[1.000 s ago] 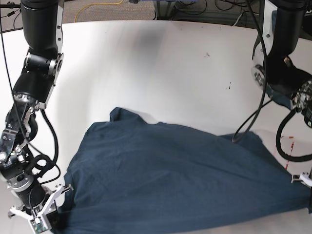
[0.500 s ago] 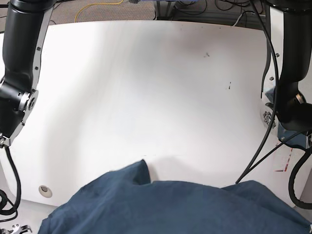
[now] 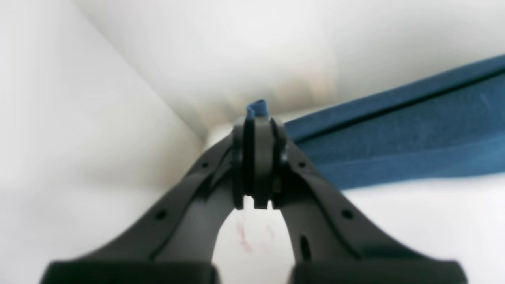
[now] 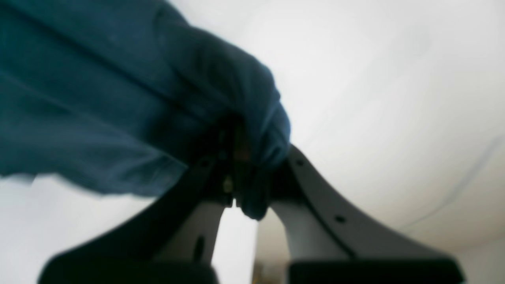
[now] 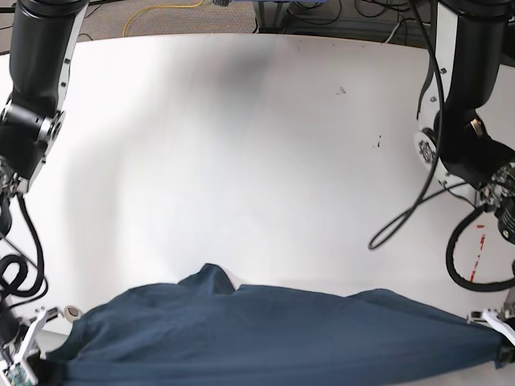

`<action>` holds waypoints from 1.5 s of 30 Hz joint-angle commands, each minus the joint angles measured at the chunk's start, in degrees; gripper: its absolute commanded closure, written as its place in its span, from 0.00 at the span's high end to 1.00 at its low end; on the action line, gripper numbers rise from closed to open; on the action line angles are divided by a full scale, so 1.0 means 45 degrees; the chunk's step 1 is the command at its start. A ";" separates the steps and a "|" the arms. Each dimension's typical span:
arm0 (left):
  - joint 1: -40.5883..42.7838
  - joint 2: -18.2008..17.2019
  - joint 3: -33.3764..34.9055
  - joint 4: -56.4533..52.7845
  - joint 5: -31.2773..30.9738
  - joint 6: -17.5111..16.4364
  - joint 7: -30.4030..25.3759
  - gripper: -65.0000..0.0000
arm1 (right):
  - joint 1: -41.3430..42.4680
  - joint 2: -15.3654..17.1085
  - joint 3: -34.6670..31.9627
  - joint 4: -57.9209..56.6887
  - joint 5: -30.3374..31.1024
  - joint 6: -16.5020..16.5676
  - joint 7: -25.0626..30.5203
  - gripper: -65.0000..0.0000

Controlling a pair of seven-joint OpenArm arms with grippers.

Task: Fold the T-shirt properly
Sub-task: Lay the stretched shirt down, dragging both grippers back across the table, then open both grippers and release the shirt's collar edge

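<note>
Base view: T-shirt (image 5: 273, 338) between both pincers.

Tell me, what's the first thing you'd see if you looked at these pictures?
The big dark blue T-shirt stretched along the near edge of the white table. The left gripper is shut on a thin edge of it at one end, and the right gripper is shut on a bunched handful at the other. Behind it, the tabletop shows a few small dark specks.
</note>
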 commanded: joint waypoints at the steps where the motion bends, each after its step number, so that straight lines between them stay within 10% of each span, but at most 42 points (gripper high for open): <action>1: 0.1053 -0.0134 -0.0010 0.0623 -0.0349 -0.0021 -0.0298 0.00 | -0.1247 -0.0040 0.0674 0.0868 -0.0240 -0.0119 0.0095 0.03; 20: 1.1622 -0.0720 -0.2042 0.0916 -0.3220 -0.0021 -0.0737 0.00 | -1.1640 -0.4513 0.3722 0.2079 -0.0377 -0.0119 0.1639 0.02; 45: 1.5334 -0.1677 -0.2140 0.0838 -0.3084 -0.0021 -0.0757 0.00 | -1.6349 -0.5412 0.3780 0.2060 -0.0377 -0.0119 0.1658 0.03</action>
